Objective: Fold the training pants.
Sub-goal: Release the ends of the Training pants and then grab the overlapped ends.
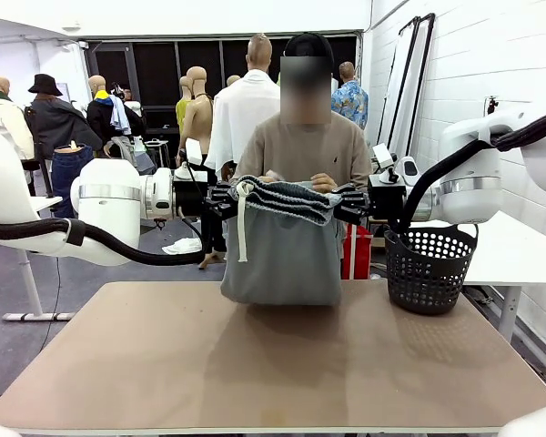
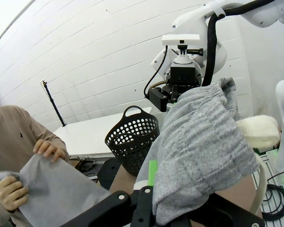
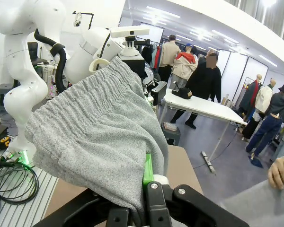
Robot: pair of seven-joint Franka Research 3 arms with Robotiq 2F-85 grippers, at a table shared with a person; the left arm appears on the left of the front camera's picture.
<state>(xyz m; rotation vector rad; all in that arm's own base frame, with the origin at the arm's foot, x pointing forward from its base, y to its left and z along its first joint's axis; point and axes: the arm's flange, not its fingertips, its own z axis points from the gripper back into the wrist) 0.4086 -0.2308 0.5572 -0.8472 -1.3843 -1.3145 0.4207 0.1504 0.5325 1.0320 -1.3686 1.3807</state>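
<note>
The black perforated plastic basket [image 1: 430,269] sits at 3 o'clock of the soft light-grey training pants [image 1: 282,259]; its inside is hard to make out. The pants hang above the tan table [image 1: 255,373]. The left gripper [image 1: 222,198] at 9 o'clock and the right gripper [image 1: 348,205] at 3 o'clock each have narrow jaws clamping the waistband, with cloth burying the fingertips.

The lower half of the picture is bare table [image 1: 255,364], with lots of room to move. The training pants [image 1: 282,255] hang in the middle, in the way. A black basket [image 1: 432,269] blocks the right side.
</note>
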